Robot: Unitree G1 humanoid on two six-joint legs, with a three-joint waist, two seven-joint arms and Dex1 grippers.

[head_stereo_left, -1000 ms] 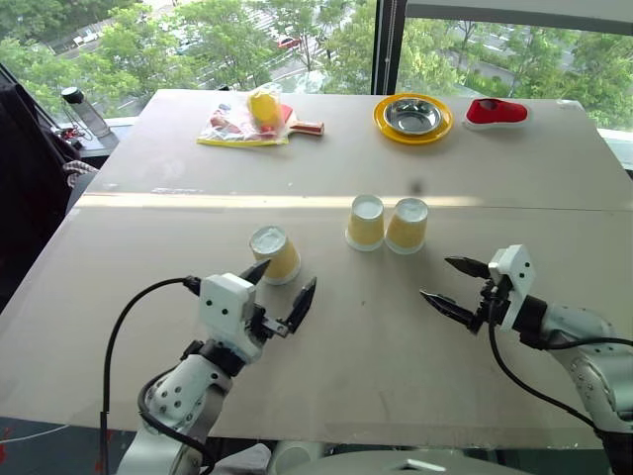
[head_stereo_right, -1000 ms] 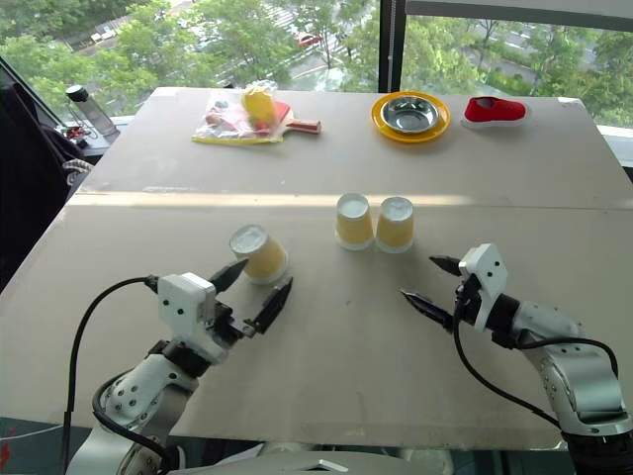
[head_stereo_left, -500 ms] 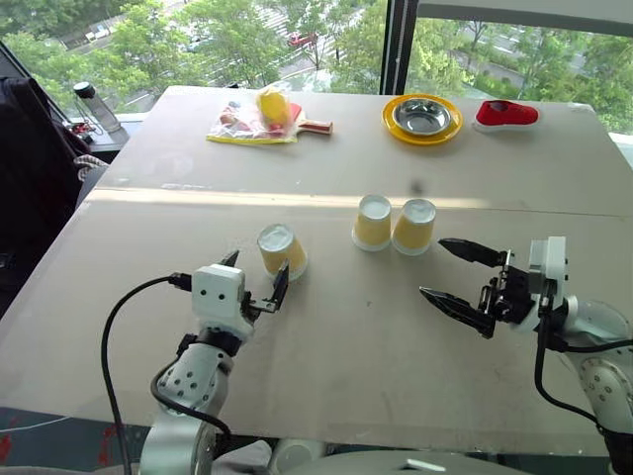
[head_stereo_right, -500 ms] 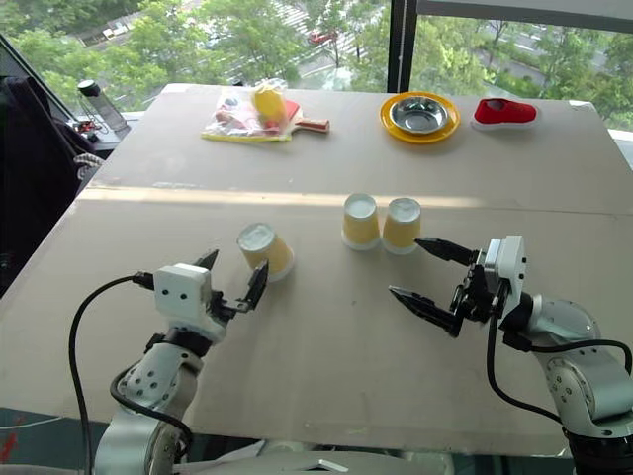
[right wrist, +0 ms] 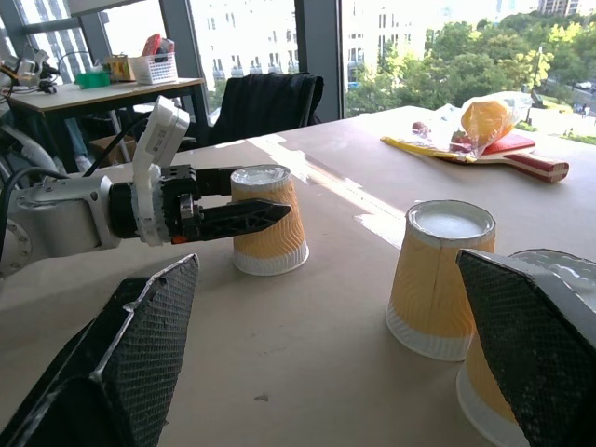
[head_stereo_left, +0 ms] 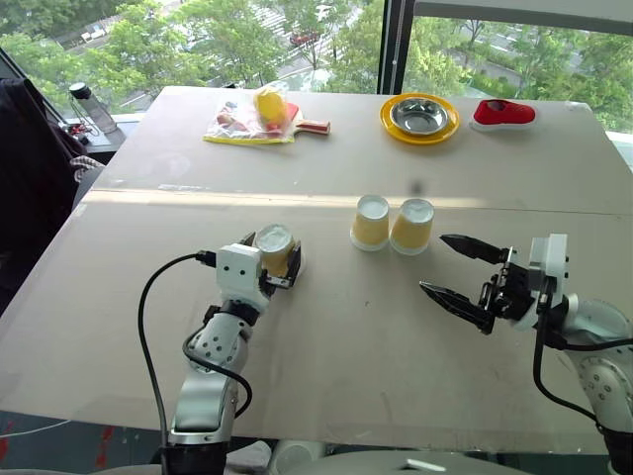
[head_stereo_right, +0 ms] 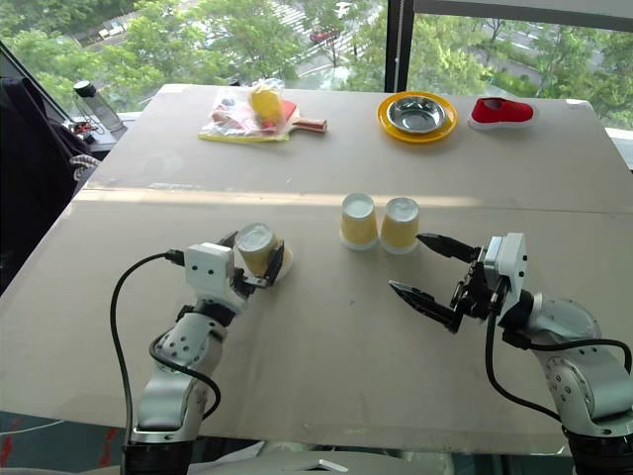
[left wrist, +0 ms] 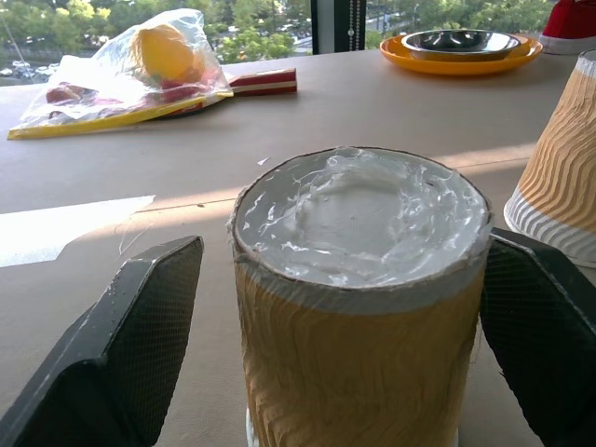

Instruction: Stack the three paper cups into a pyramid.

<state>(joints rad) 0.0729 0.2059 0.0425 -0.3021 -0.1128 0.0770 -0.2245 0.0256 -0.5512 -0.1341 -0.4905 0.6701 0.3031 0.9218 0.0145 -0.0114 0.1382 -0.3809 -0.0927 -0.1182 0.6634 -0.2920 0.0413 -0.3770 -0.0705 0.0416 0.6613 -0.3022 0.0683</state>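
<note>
Three paper cups stand upside down on the table, with their white bottoms facing up. Two of them, the middle cup and the right cup, stand just beside each other near the middle of the table, so they look like the bottom row of the pyramid. The third cup stands alone, well apart from them on the left. The left gripper has its two black fingers spread wide, one on each side of this lone cup, and in the left wrist view there is a gap between the left finger and the cup, so it is not pinching yet. The right gripper hangs near the right cup with its fingers spread wide too, and it holds nothing. I think the next step is to squeeze the lone cup and lift it. Things could go wrong here. The cup is thin paper, so a hard squeeze could crush it. A soft squeeze could let it slip, because the sides slope. If one finger touches first, it could push the cup over or slide it away. Later, if the cup bumps the two base cups, they could move apart, and then the top cup would have nowhere to sit.
</note>
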